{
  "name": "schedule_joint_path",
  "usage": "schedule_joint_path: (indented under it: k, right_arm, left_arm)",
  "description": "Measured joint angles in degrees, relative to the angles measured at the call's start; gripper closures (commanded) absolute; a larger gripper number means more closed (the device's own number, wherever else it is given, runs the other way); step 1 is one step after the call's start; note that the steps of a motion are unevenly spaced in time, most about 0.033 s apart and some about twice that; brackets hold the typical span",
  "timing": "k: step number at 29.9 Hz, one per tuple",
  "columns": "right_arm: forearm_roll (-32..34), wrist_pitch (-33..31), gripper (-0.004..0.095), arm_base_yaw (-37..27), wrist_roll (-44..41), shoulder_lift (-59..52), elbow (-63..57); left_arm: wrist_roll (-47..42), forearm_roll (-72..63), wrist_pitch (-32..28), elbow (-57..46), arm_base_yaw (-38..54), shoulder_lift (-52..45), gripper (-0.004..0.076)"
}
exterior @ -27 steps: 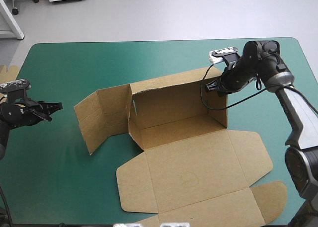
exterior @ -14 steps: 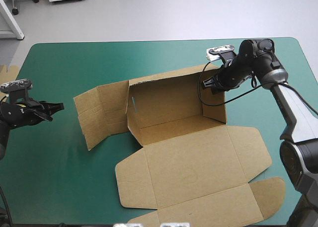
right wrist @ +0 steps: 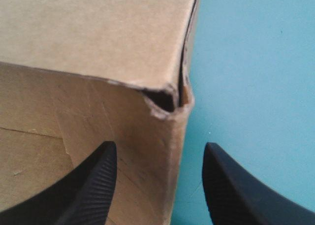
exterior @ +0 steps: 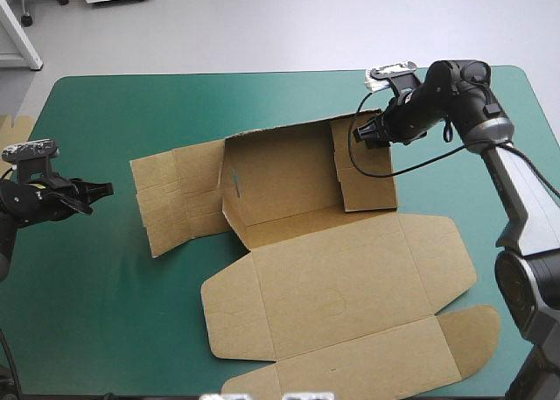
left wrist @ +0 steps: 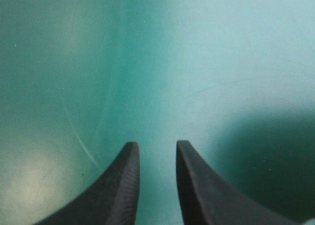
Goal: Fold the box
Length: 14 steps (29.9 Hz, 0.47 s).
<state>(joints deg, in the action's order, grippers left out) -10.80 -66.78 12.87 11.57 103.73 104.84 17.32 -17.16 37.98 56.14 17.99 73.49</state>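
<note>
Box half-raised; right end effector spread astride wall corner; left end effector slightly parted.

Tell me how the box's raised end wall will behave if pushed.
The box is thin creased board, so its end wall will probably hinge at the fold, not resist. Untucked, it may flop when nudged. The frayed corner inside the open right claw could crumple if squeezed.

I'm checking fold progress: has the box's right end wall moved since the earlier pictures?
Yes. The box's right end wall has swung inward, away from the table's right edge, with the right gripper at its top corner.
</note>
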Motion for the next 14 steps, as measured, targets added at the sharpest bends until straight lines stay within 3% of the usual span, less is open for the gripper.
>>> schedule_joint_path:
  k: [9, 14]
  right_arm:
    - [-0.1, -0.2, 0.0422, -0.1, 0.1, -10.6, -4.0]
    - [-0.3, 8.8, 0.0421, -0.1, 0.4, -21.1, -17.8]
  left_arm:
    - [0.3, -0.2, 0.1, 0.0, 0.0, 0.0, 0.0533]
    - [0.5, -0.7, 0.3, 0.0, 0.0, 0.0, 0.0533]
